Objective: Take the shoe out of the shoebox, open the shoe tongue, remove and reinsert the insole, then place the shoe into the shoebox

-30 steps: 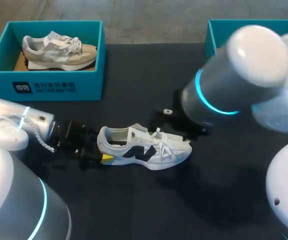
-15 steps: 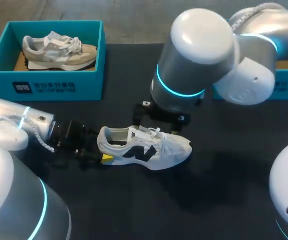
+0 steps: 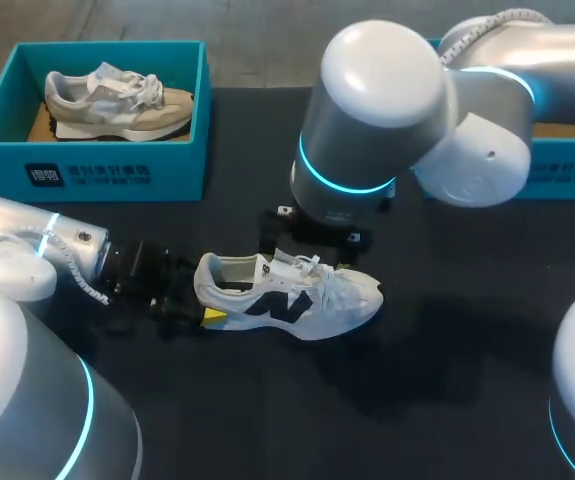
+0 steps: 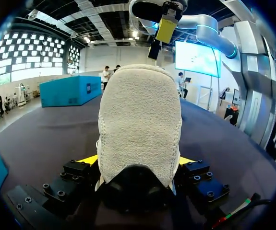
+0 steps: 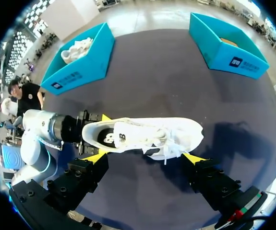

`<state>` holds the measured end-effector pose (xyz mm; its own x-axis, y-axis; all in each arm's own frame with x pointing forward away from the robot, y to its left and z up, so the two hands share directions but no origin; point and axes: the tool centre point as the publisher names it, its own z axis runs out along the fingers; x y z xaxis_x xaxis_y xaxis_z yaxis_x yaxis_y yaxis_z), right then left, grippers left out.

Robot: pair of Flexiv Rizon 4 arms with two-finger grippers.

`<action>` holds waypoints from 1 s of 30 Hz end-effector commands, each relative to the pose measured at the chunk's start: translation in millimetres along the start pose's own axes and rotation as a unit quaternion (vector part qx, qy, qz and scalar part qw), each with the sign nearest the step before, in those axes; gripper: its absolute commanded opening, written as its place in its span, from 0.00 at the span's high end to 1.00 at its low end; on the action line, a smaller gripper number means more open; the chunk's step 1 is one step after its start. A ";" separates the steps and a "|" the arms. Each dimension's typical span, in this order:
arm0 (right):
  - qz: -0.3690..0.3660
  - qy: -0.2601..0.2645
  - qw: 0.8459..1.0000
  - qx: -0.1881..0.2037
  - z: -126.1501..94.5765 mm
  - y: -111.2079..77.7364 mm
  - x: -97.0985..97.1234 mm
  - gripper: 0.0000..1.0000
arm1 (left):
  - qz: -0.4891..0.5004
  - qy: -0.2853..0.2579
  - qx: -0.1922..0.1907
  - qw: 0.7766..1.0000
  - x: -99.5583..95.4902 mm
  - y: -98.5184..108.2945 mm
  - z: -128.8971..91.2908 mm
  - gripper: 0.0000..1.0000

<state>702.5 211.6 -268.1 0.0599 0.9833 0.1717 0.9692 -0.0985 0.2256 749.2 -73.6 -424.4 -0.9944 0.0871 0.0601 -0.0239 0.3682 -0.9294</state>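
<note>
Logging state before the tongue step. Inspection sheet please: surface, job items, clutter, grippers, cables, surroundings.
Surface: black table, bare around the shoe.
Job's things: white shoe on its sole, out of the box; teal shoebox at the right, partly behind the right arm.
Clutter: second teal box holding a beige shoe.
Grippers: left gripper shut on the white shoe's heel; right gripper open over the shoe's middle.
Cables: white hose along the left arm, clear of the shoe.
Surroundings: a large hall with people about.

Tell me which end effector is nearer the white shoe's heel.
Left. The left end effector grips the white shoe at its heel, a finger on either side. The right end effector hangs open above the laces, not touching.
</note>
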 end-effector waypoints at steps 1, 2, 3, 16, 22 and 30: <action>0.039 -0.097 0.994 -0.034 18.7 -5.6 25.2 0.00 | 0.000 -0.001 0.000 1.000 -1.5 2.0 3.1 1.00; 0.046 -0.102 0.993 -0.036 21.9 -4.3 30.1 0.00 | 0.000 -0.001 0.000 1.000 -1.5 2.0 3.1 1.00; 0.046 -0.123 0.991 -0.039 24.5 -3.0 33.5 0.00 | 0.000 -0.001 0.000 1.000 -1.5 2.0 3.1 1.00; 0.078 -0.168 0.982 -0.027 45.6 6.3 59.6 0.00 | 0.000 -0.001 0.000 1.000 -1.5 2.0 3.1 1.00; 0.095 -0.216 0.971 -0.029 50.8 6.8 69.0 0.00 | 0.000 -0.001 0.000 1.000 -1.5 2.0 3.1 1.00; 0.113 -0.263 0.958 -0.030 56.9 2.3 69.9 0.00 | 0.000 -0.001 0.000 1.000 -1.5 2.0 3.1 1.00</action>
<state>730.2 267.9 -303.9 -0.0198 0.9997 -0.0153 0.9837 0.0222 0.1787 749.1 -73.6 -424.3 -0.9944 0.0873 0.0602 -0.0240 0.3682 -0.9294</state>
